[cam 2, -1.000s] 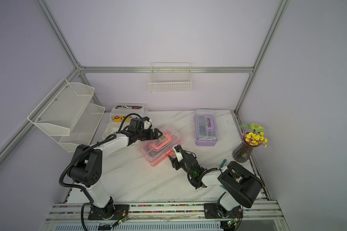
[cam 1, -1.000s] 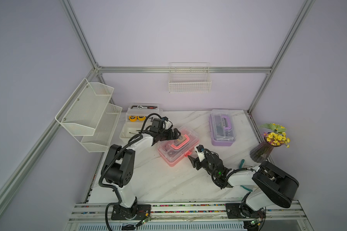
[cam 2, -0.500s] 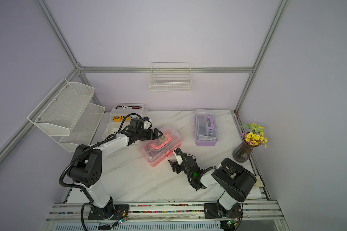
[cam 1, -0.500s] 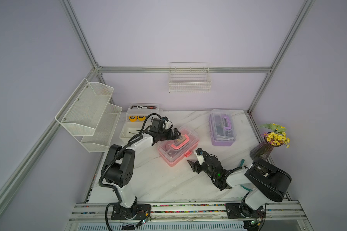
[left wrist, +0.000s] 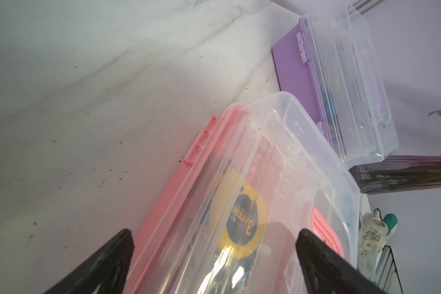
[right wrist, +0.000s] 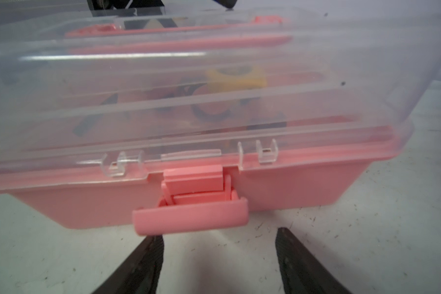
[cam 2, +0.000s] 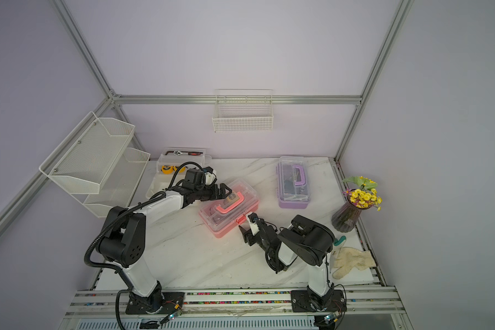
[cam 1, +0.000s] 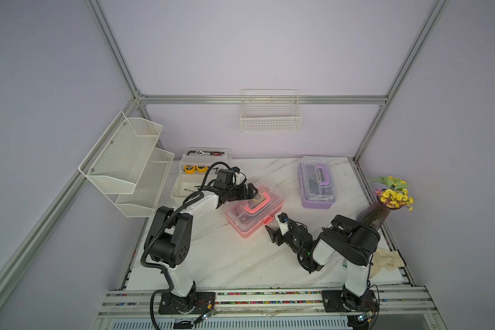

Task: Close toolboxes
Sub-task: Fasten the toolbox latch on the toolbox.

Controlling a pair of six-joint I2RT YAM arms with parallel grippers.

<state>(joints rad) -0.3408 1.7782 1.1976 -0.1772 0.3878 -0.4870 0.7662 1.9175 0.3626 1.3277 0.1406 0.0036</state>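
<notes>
Pink rectangular plastic toolbox with clear lid (cam 1: 253, 211), frame centre: lid down, pink latch flap (right wrist: 191, 216) sticking outward. Left gripper (cam 1: 253, 192) spread wide above the lid. Right gripper (right wrist: 219, 236) parted, empty, just short of the latch.

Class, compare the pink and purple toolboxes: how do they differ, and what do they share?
The pink toolbox has a pink base and handle; the purple toolbox has purple ones. The pink one lies askew in the middle; the purple one sits square near the back. The left gripper and right gripper attend the pink one; the purple one stands alone. Shared: clear lids, down.
</notes>
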